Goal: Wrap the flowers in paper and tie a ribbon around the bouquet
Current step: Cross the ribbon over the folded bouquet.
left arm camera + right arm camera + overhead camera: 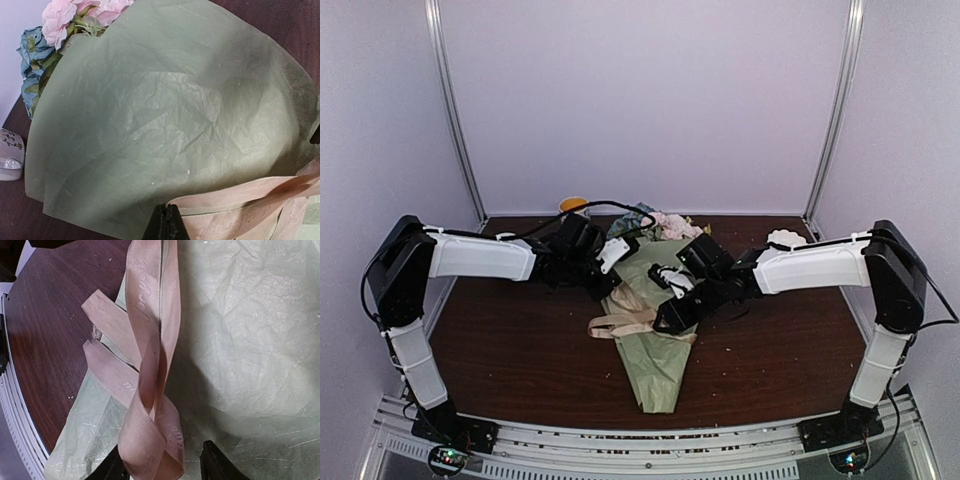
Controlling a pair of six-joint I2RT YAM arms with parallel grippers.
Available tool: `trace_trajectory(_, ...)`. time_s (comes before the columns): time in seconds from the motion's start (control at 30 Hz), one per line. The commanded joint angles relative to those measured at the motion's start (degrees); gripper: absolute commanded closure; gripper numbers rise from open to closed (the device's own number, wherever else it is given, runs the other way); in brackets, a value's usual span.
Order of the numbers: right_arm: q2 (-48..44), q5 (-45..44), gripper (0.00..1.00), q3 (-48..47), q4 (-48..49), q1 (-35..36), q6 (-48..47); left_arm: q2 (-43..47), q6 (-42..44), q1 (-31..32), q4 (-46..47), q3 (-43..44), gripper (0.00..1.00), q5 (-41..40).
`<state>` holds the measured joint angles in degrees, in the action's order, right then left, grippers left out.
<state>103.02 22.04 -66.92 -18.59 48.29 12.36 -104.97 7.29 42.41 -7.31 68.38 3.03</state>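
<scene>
Tan ribbon (pixel 150 340), flat, limp and very light, stands in a twisted loop between the parted jaws of the right claw (pixel 161 466), which grips nothing. Its tails lie ahead and to that claw's left. The left claw (pixel 165 223) is closed, apparently pinching another run of ribbon. Ahead of it spreads the bouquet's green paper (pixel 165 125), thin and easily creased, with the flowers (pixel 65 20) beyond. The ribbon is best pinched flat near a tail, since it may slip.

Sage-green bouquet (pixel 660 370) on dark table (pixel 520 350), tan ribbon (pixel 625 322) looped at its middle
</scene>
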Motion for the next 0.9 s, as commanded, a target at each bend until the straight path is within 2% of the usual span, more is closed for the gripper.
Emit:
trace_trajectory(0.0, 1.1, -0.4, 0.53, -1.5, 2.0, 0.6, 0.4, 0.6, -0.8, -0.5, 2.5, -0.5, 1.0, 0.7)
trace_trajectory(0.17, 2.2, 1.3, 0.73, -1.8, 2.6, 0.6, 1.1, 0.8, -0.7, -0.6, 2.4, -0.7, 1.0, 0.5)
trace_trajectory(0.3, 2.3, 7.4, 0.98, -1.5, 3.2, 0.6, 1.3, 1.0, -0.7, -0.7, 2.5, -0.8, 1.0, 0.7)
trace_trajectory(0.33, 2.0, 10.1, 1.0, -1.2, 3.3, 0.6, 0.8, 1.0, -0.7, -0.8, 2.5, -0.9, 1.0, 0.7)
trace_trajectory(0.5, -0.1, 27.1, 1.0, 0.9, 2.9, 0.7, -1.6, 1.9, -0.5, -0.9, 3.4, -2.1, 1.0, 1.3)
trace_trajectory(0.63, 0.7, 35.2, 1.0, 0.8, 0.7, 0.6, -3.3, 2.5, -0.2, -0.9, 4.6, -3.1, 1.0, 2.4)
trace_trajectory(0.73, 2.0, 35.6, 1.0, -0.6, -2.0, 0.1, -5.5, 2.8, -0.5, -0.9, 4.7, -3.2, 1.0, 2.5)
trace_trajectory(0.87, 4.7, 30.3, 1.0, -1.3, 2.1, -3.4, 0.2, 1.7, -0.5, -0.9, 4.5, -2.3, 1.0, 2.2)
